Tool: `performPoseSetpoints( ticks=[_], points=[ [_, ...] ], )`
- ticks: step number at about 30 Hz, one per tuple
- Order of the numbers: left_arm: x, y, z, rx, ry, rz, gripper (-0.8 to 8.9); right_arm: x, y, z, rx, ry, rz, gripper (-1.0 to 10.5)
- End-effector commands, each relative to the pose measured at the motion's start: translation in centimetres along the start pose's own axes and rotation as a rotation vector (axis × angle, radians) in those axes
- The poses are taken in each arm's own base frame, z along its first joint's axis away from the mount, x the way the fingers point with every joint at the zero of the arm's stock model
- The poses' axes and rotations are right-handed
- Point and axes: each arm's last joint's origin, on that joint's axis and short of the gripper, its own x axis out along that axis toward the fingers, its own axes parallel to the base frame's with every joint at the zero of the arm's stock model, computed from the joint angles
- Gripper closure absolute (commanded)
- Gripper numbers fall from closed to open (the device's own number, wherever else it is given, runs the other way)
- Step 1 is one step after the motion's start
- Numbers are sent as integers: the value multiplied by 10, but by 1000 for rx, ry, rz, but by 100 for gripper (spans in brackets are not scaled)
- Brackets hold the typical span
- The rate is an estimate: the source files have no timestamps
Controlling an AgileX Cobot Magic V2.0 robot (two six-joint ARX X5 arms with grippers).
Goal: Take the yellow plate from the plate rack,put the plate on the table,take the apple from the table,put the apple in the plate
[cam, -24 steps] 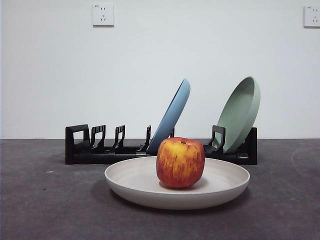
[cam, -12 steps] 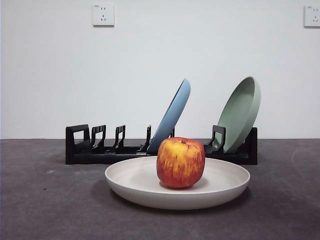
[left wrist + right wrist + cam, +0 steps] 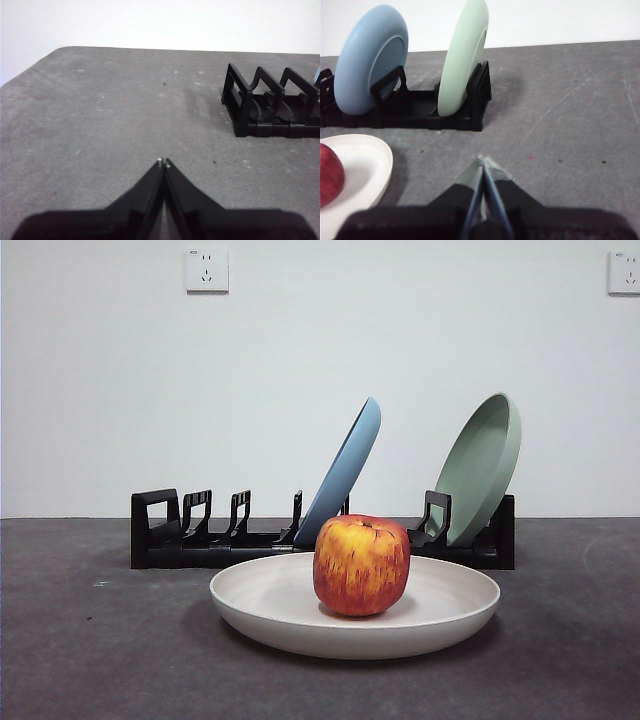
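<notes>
The red and yellow apple (image 3: 361, 565) sits in the cream yellow plate (image 3: 270, 600), which lies flat on the dark grey table (image 3: 90, 660) in front of the black plate rack (image 3: 180, 540). The right wrist view shows the plate's edge (image 3: 367, 165) and part of the apple (image 3: 329, 181). My right gripper (image 3: 483, 161) is shut and empty over bare table, off to the side of the plate. My left gripper (image 3: 163, 161) is shut and empty over bare table near the rack's empty end (image 3: 260, 102). Neither gripper shows in the front view.
A light blue plate (image 3: 345, 472) and a sage green plate (image 3: 482, 465) lean in the rack; both also show in the right wrist view, the blue plate (image 3: 370, 60) and the green plate (image 3: 462, 62). Two wall sockets (image 3: 206, 270) are on the white wall behind.
</notes>
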Motion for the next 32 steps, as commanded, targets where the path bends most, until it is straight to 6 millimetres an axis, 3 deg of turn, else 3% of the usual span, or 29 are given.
performPoseSetpoints(
  ticks=[1, 32],
  points=[
    [1, 0, -4, 11, 6, 4, 817, 1, 0, -5, -1, 21, 1, 946],
    [1, 0, -4, 11, 6, 4, 817, 1, 0, -5, 39, 30, -5, 946]
  ],
)
